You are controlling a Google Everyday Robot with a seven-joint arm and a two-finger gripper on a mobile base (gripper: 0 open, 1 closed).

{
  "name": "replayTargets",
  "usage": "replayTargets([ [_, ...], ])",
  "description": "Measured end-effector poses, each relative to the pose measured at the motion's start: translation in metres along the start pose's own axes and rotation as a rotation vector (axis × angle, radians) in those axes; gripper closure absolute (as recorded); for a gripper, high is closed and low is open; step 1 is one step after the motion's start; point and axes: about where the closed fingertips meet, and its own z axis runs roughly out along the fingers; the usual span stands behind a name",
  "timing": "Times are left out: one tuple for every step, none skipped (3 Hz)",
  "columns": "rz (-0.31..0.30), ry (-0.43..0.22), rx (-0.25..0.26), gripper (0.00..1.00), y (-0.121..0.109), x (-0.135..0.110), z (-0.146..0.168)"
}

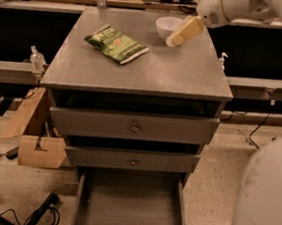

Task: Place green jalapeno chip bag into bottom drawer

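From the camera view, the grey square-topped bench [149, 71] carries the flat, crinkly green jalapeno chip bag [116, 44] on its rear left part, lying flat and askew with its white edge turned toward the front right. The round white bowl [164, 24] stands at the rear, right of the bag and apart from it. The tan gripper [174, 39] on the white robot arm [229, 9] slants down-left in front of the bowl's right side, well apart from the bag. Whether it touches the bowl cannot be told; the jaws are fully open, though they show only as one tan wedge. Nothing green is in the jaws.

Below the bench top are two grey drawer fronts with small round knobs, the upper [95, 123] and the middle [97, 156]. Beneath them the wide grey bottom drawer [130, 207] stands pulled out, its plain floor bare. A cardboard box [34, 149] sits on the floor at the left.
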Motion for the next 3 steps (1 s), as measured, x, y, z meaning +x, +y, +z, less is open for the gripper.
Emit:
replayTargets([
  [0.022,-0.065,-0.103,0.0,0.006,-0.004,0.087],
  [0.034,-0.127,-0.175,0.0,0.019,-0.019,0.153],
  [0.021,-0.149,-0.214,0.0,0.032,-0.038,0.193],
])
